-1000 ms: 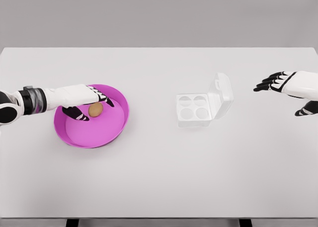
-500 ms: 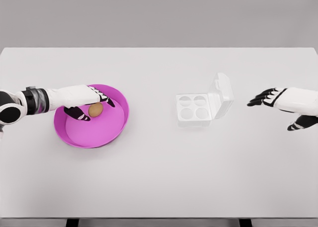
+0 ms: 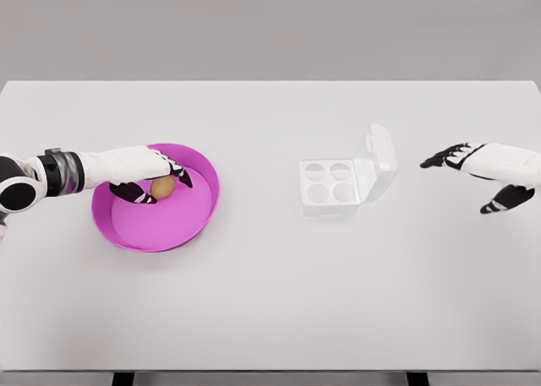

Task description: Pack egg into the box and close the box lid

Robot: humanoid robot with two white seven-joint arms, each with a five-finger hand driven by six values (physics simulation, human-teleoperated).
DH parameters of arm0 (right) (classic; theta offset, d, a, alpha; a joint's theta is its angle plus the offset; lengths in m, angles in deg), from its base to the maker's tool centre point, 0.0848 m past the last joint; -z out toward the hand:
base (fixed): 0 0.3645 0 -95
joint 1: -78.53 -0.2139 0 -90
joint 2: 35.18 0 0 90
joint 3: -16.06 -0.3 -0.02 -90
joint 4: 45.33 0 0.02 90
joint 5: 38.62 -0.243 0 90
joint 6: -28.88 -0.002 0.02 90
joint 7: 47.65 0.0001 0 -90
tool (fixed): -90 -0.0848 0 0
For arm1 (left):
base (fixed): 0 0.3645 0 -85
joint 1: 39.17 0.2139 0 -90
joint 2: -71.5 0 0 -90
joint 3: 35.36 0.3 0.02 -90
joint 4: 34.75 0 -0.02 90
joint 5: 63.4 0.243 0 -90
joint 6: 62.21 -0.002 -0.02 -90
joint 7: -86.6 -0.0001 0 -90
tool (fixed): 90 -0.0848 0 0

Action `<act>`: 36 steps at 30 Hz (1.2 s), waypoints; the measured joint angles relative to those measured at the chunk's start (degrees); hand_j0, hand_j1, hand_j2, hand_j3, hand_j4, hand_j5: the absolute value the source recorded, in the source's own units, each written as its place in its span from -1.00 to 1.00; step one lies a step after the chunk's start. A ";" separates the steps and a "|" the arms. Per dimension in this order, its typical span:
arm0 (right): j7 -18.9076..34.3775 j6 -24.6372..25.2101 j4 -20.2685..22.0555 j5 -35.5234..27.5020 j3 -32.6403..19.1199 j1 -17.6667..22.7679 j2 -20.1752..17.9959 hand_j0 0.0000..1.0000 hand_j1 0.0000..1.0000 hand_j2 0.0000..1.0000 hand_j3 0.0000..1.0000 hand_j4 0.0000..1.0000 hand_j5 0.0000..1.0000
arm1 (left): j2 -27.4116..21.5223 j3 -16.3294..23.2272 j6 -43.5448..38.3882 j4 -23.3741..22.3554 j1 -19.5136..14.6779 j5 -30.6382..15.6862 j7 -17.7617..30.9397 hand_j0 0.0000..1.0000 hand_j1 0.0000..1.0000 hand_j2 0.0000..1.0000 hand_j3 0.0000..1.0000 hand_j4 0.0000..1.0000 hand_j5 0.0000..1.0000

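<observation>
**Operator:** Left hand is inside the pink bowl, near the left edge of the table. Its fingers are curled around the brown egg; the dark fingertips sit on both sides of it. I judge this as a grasp, but I cannot tell if the egg is lifted off the bowl floor.

**Observer:** And the other hand?

**Operator:** My right hand hovers near the right edge of the table, fingers spread, holding nothing. It is well apart from the box.

**Observer:** Where is the box?

**Operator:** Right of the table's middle. It is clear plastic with four round cups, all empty, and the lid stands open on its right side.

**Observer:** So which step is this?

**Operator:** I think picking the egg. Next I must raise it over the bowl rim, carry it toward the box, and lower it into one cup with a soft grip. After that the lid must be folded over, probably with the right hand.

**Observer:** Any label or writing?

**Operator:** None that I can read on the bowl, box or arms.
</observation>
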State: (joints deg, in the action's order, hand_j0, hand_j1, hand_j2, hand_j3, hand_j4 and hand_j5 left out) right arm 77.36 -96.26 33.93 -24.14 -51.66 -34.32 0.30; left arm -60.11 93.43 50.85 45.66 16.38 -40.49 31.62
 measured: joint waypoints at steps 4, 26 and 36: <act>0.00 0.00 -2.46 1.08 0.22 -1.67 1.21 1.00 1.00 1.00 1.00 1.00 1.00 | 0.00 0.00 -0.02 0.00 0.09 -0.01 0.00 0.37 0.37 0.37 0.37 0.37 0.37; 0.00 -0.01 -4.16 2.61 0.12 -1.67 2.88 1.00 1.00 1.00 1.00 1.00 1.00 | -0.10 -0.84 0.25 0.72 -0.09 -0.66 0.01 -0.11 -0.11 -0.11 -0.11 -0.11 -0.11; 0.00 -0.01 -4.01 2.57 0.03 -1.67 3.00 1.00 1.00 1.00 1.00 1.00 1.00 | -0.17 -1.21 0.51 3.74 -0.09 -1.69 0.01 -0.13 -0.13 -0.13 -0.13 -0.13 -0.13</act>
State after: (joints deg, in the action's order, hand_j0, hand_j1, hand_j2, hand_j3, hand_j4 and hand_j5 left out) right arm 77.37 -96.27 29.91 -21.57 -51.63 -35.99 3.30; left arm -60.29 92.22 51.36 49.40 16.29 -42.18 31.64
